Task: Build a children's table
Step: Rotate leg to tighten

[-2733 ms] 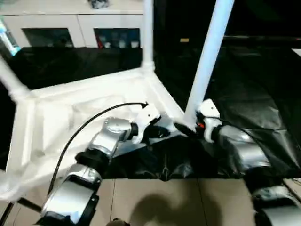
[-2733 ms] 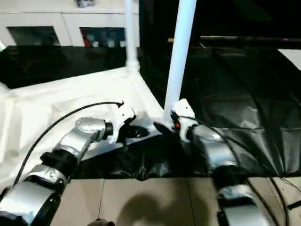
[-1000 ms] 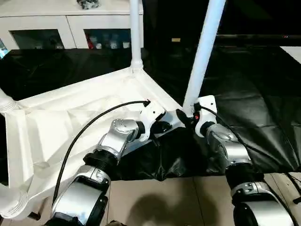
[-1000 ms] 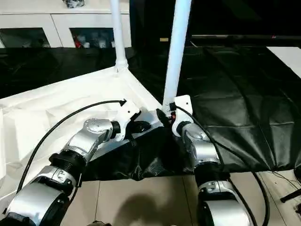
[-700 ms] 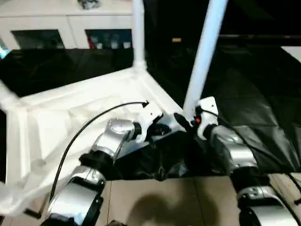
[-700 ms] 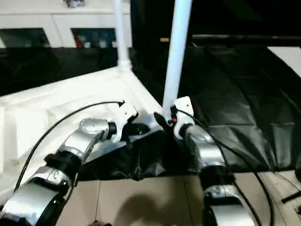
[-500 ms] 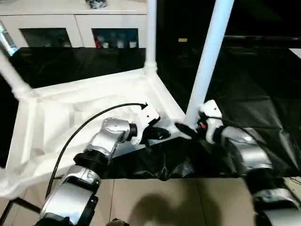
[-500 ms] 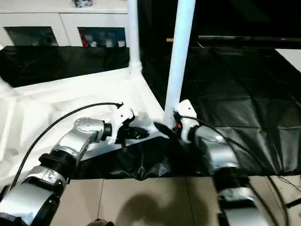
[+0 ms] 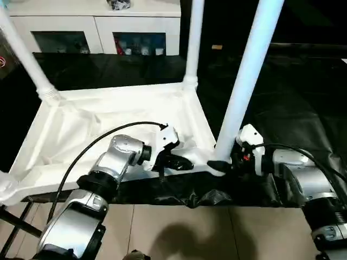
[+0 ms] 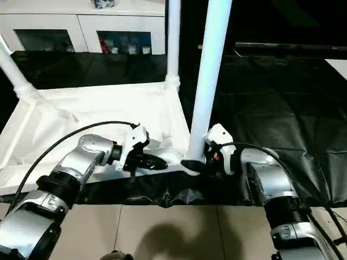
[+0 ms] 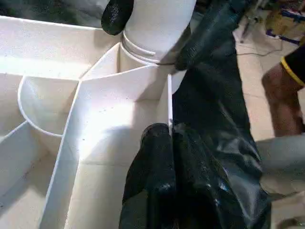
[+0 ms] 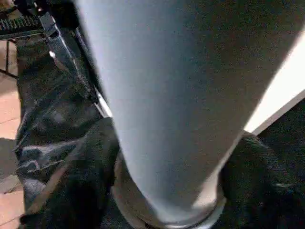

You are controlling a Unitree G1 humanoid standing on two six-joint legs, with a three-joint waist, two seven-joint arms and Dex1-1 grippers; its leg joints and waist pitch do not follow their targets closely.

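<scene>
the children's table [image 9: 103, 122] lies upside down in the left and centre of the left eye view, on a black sheet [image 9: 303, 108], so that the ribbed underside faces up and the legs can be put in from above. the right gripper [image 9: 221, 164] stands at the lower centre of this view, with its two black fingers around the base of the near leg [image 9: 246, 81] where it enters the corner socket; it seems to hold the leg to seat or turn it. the left gripper [image 9: 180, 162] is just left of it, clenched on the thin edge wall of the table top, probably to keep the top from moving while the leg is worked. the table is all white plastic, with thin ribs and a round wall inside the corner. three round legs are seen standing up, one more at the upper left and one at the upper centre. a white cabinet [image 9: 97, 27] with glass doors stands along the top edge of the frame.
</scene>
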